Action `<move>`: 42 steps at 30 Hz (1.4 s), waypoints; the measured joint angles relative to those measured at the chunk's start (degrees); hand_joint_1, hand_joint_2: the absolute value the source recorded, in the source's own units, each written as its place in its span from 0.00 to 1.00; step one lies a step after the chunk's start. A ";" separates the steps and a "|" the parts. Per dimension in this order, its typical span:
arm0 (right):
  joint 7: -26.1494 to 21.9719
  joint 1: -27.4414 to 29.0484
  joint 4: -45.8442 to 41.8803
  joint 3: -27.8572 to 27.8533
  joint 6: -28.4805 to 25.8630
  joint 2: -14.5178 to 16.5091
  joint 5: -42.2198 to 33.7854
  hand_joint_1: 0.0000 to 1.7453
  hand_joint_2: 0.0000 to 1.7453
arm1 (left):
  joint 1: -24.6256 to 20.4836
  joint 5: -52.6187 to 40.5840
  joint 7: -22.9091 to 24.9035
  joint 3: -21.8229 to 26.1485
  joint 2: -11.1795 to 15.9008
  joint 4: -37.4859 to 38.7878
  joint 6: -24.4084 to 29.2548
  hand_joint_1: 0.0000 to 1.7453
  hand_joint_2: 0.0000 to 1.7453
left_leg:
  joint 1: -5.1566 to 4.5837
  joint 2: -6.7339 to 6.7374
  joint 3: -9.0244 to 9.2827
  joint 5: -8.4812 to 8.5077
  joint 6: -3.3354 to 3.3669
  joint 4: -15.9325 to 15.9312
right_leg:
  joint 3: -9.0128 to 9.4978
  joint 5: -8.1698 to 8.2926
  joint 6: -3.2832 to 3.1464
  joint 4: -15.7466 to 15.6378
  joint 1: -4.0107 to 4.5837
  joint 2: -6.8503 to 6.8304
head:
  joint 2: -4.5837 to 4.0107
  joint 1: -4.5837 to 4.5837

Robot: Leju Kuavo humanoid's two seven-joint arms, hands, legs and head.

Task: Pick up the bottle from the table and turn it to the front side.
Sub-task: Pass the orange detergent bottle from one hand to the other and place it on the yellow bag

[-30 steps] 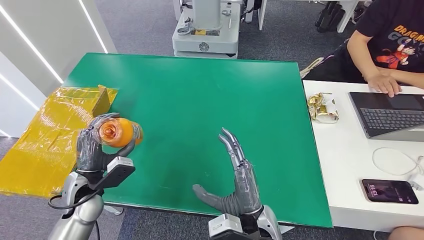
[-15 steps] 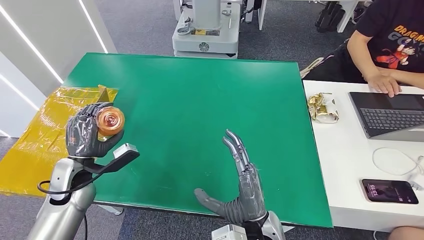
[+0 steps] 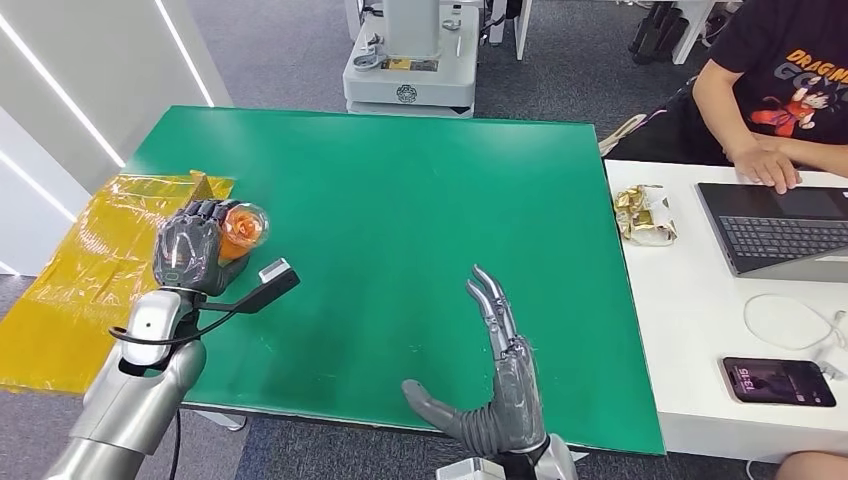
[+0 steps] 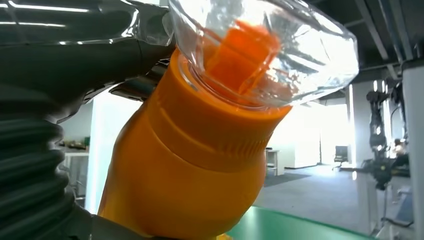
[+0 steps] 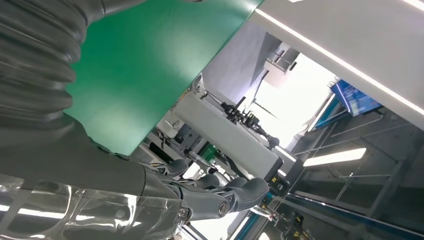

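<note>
- Head view: left hand [image 3: 195, 255] raised over the left edge of the green tabletop [image 3: 400, 220], fingers clamped around an orange bottle [image 3: 240, 228].
- Bottle held off the tabletop, its clear cap end tipped toward the camera; orange body mostly hidden behind the fingers.
- Left wrist view: bottle [image 4: 200, 165] close up, orange ribbed body with a clear dome cap over an orange inner part; grey thumb pressed against its side.
- Right hand [image 3: 500, 385] at the near edge of the tabletop, palm turned inward, fingers apart and stretched forward, thumb out to the side, holding nothing.
- Right wrist view: the same hand [image 5: 150, 197], fingers extended, nothing between them.
- Yellow wrapped box [image 3: 90, 275] beside the tabletop's left edge, just beyond the left hand.
- White desk [image 3: 690, 330] to the right carries a laptop [image 3: 780, 230], a phone [image 3: 780, 382], a white cable [image 3: 795, 320] and a crumpled gold wrapper [image 3: 645, 215].
- Person [image 3: 770, 90] seated at the desk, one hand by the laptop.
</note>
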 joint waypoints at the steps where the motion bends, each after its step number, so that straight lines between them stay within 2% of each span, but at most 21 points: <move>1: 0.01 0.09 -0.05 -0.04 -0.21 -0.03 0.04 0.00 1.00 | -0.24 -0.56 0.60 -0.31 0.27 0.54 -0.68 1.00 1.00 | 0.00 0.00 0.00 0.00 0.00 0.00 | 0.00 0.00 0.00 0.00 0.00 0.00 | 0.00 -0.01; 13: 0.20 0.36 -0.22 -0.21 -1.46 -0.25 0.07 0.00 1.00 | -1.39 -5.56 4.90 -2.90 1.71 5.01 -10.10 1.00 1.00 | 0.00 -0.01 0.00 0.00 0.00 0.00 | 0.00 0.00 0.00 0.00 0.00 0.00 | 0.00 -0.01; 22: 0.35 0.30 -0.15 -0.20 -1.61 -0.28 -0.06 0.00 1.00 | -2.55 -6.48 4.78 -3.76 1.87 7.30 -11.86 1.00 1.00 | 0.00 -0.01 0.00 0.00 0.00 0.00 | 0.01 0.00 0.00 0.00 0.00 -0.01 | 0.00 0.00; 31: -0.31 -0.78 0.80 0.10 -1.44 -0.34 -2.54 0.00 1.00 | -6.82 -8.33 -0.51 -7.01 1.86 15.12 -12.45 1.00 1.00 | 0.00 0.00 0.04 0.02 -0.03 -0.01 | 0.04 0.04 -0.06 0.04 0.00 0.00 | 0.00 0.00; 36: -1.60 -1.87 1.70 0.82 -1.34 -0.90 -5.37 0.00 1.00 | -8.22 -8.91 -4.73 -9.49 2.98 19.20 -12.29 1.00 1.00 | 0.00 0.13 0.10 0.03 -0.03 -0.02 | 0.03 0.07 -0.10 0.07 0.00 0.13 | 0.00 0.01; 42: -2.07 -3.34 2.89 1.71 -1.52 -1.42 -6.78 0.00 1.00 | -9.79 -9.52 -5.77 -11.49 4.15 22.44 -14.05 1.00 1.00 | 0.01 0.38 0.18 0.02 -0.04 -0.05 | 0.01 0.10 -0.16 0.10 0.02 0.34 | 0.00 -0.01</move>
